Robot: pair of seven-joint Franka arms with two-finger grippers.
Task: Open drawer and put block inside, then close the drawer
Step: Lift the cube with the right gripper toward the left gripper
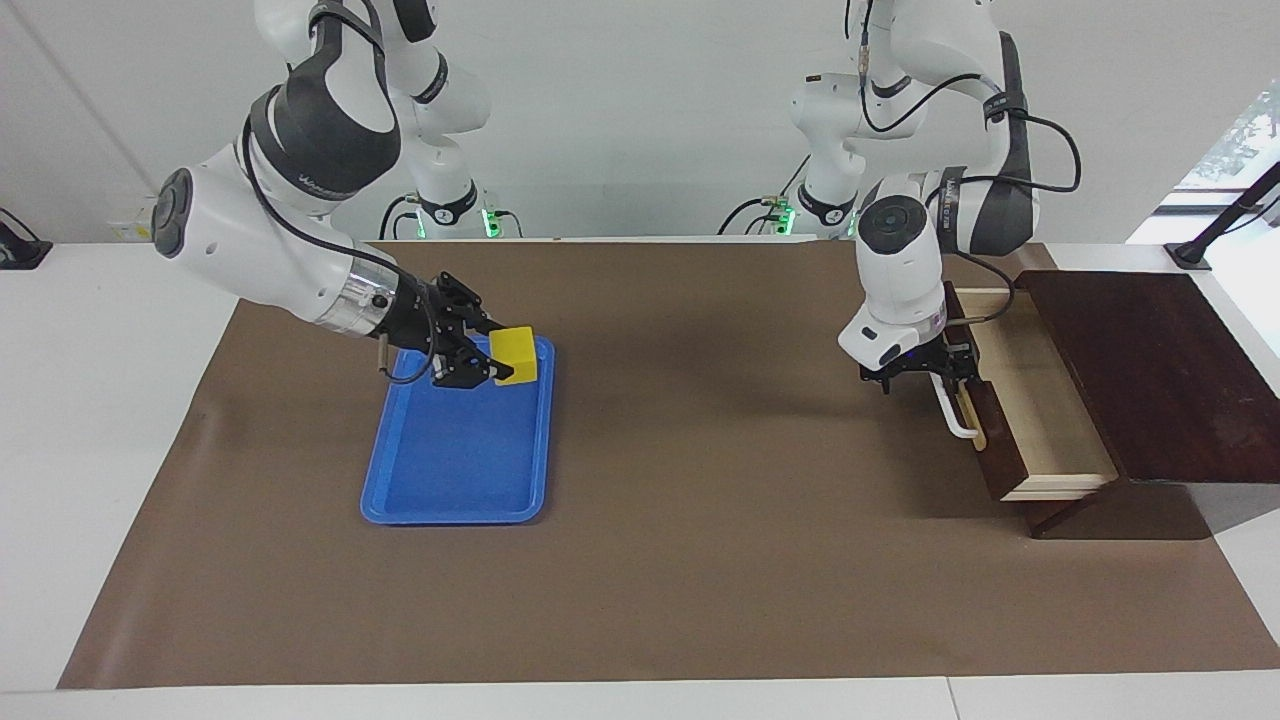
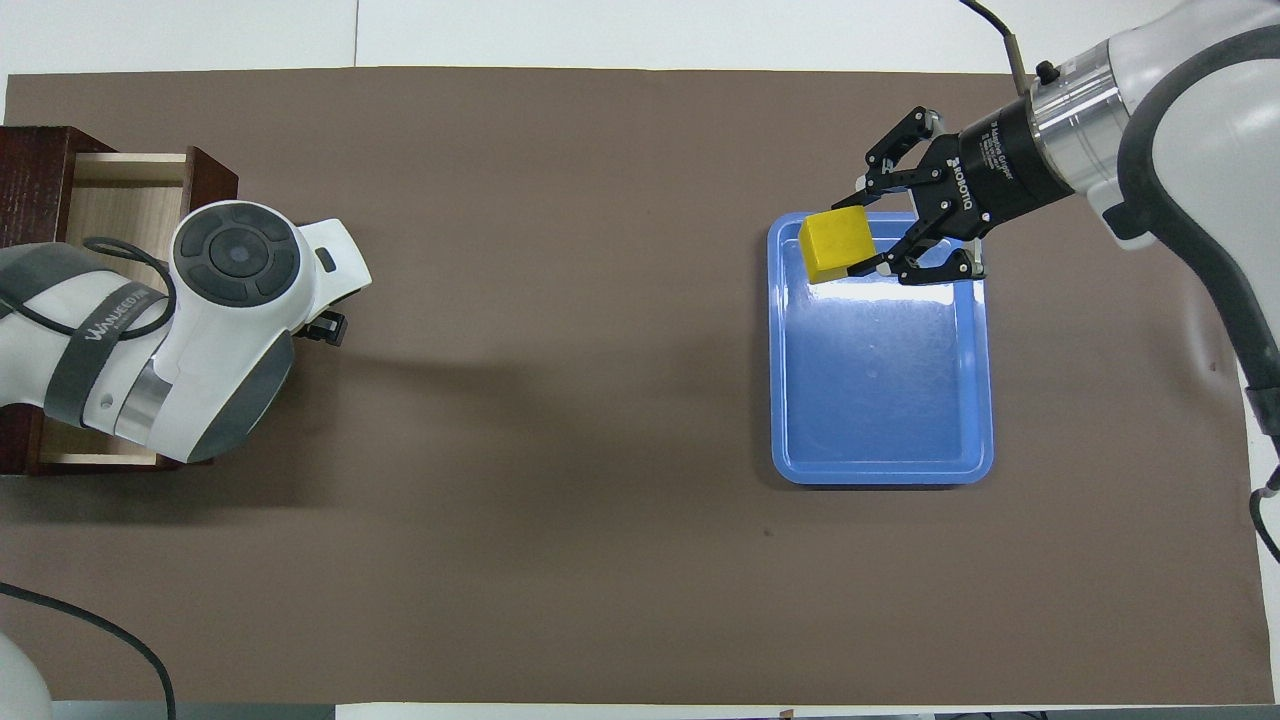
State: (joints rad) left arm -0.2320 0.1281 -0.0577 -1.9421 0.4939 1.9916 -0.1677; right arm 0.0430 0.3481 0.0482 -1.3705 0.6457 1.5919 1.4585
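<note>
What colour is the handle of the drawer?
White, a bar handle on the drawer; the facing view shows it best.

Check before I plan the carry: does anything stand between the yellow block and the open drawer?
Nothing on the mat between them. The right pincer holds the block over the tray; the drawer stands open. But the left pincer is at the drawer's handle, and its arm overhangs part of the opening.

At upper left of the frame, the right gripper [image 1: 492,358] is gripping the yellow block [image 1: 514,354] in the air above the blue tray [image 1: 455,490]. At centre right, the left gripper [image 1: 925,366] is hanging open at the white handle [image 1: 952,408] of the pulled-out drawer [image 1: 1040,410].
</note>
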